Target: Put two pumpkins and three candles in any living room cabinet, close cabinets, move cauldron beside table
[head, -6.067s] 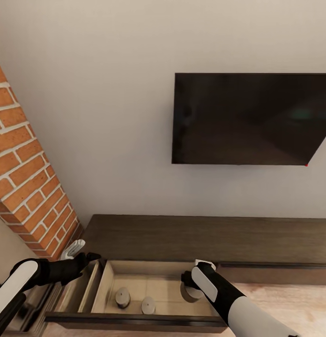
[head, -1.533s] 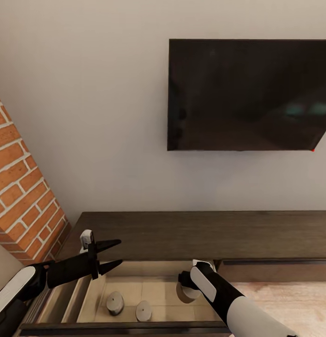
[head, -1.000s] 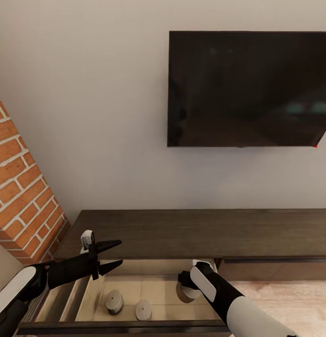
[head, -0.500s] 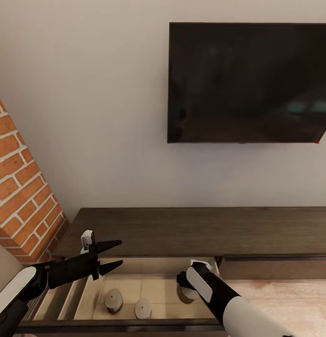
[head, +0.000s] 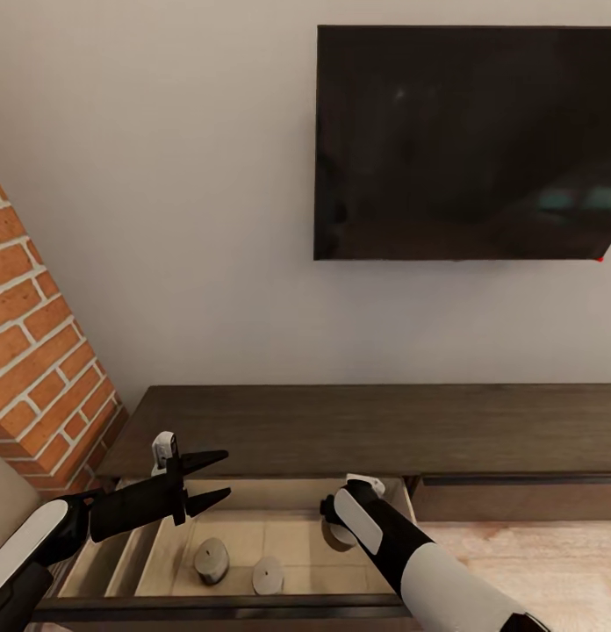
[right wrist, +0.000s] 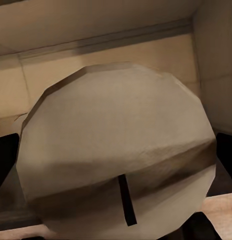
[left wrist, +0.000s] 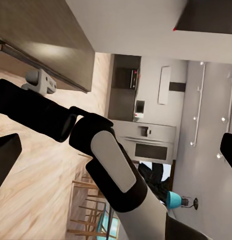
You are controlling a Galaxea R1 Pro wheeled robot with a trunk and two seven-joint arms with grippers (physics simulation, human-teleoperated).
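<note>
Up close, the right wrist view has a candle (right wrist: 118, 155) with its dark wick between the black fingers of the right tool (right wrist: 116, 165), gripped over the open drawer of the cabinet (head: 358, 430). From the head view, two more candles (head: 211, 559) lie on the drawer floor. The left tool (head: 213, 478) hangs open over the drawer's left end, arm reaching in from the near left.

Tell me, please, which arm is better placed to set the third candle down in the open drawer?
The right: its gripper holds the candle over the drawer. The left gripper hangs open and empty.
</note>
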